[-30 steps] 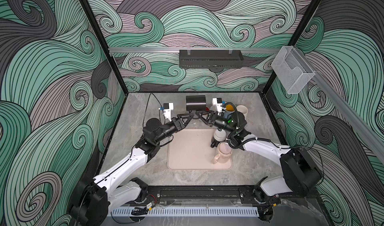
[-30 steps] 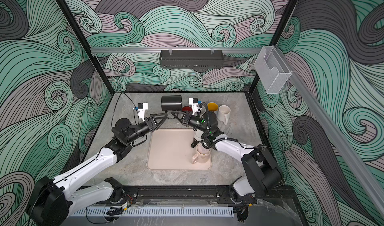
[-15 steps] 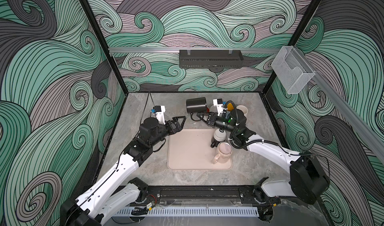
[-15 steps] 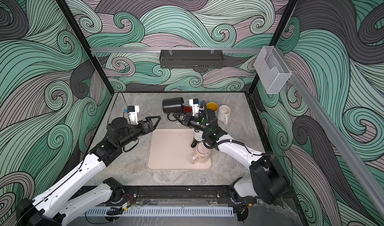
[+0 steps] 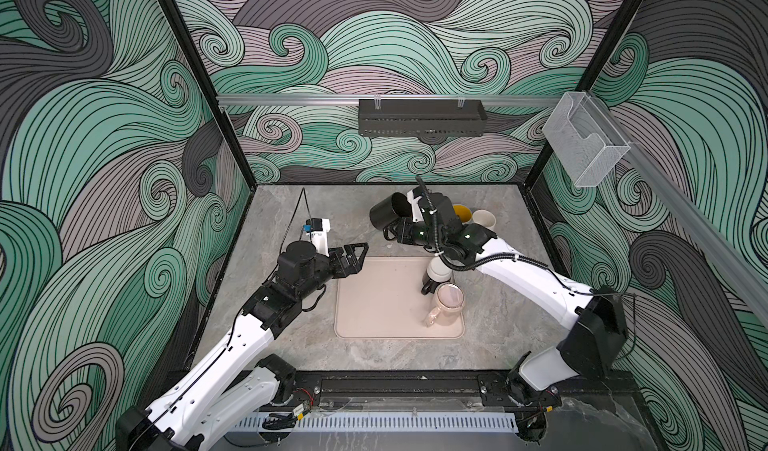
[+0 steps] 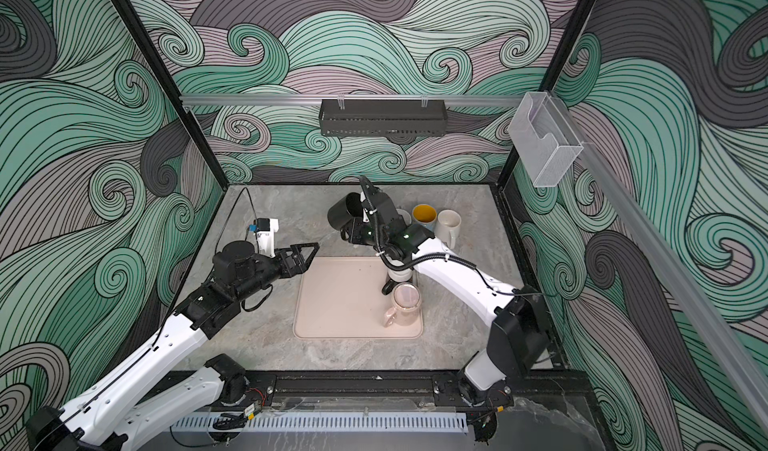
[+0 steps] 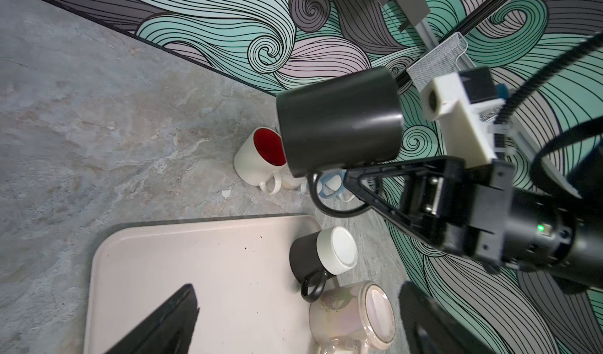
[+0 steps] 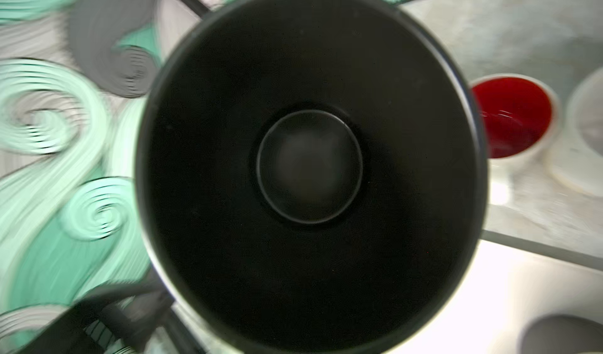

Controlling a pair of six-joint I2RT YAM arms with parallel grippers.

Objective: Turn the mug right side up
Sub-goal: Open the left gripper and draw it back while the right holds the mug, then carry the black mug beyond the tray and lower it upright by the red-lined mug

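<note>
1. Reaching in from the near right edge of the table (image 5: pixel 270 220), the right arm angles its forearm toward the far middle, wrist bent back.
2. The right gripper (image 5: pixel 394 232) is clamped on the handle of the black mug (image 5: pixel 383 219), holding it in the air behind the tray (image 5: pixel 374 316). The mug lies sideways, with its mouth facing the wrist camera.
3. The left arm extends diagonally. The left gripper (image 5: pixel 360 258) hovers by the tray's far left corner, jaws spread wide and empty.

A pink tray (image 5: pixel 374 303) lies on the grey tabletop (image 5: pixel 415 353). A black-and-white mug (image 5: pixel 435 271) and a shiny pink mug (image 5: pixel 446 308) sit on it, close together.
</note>
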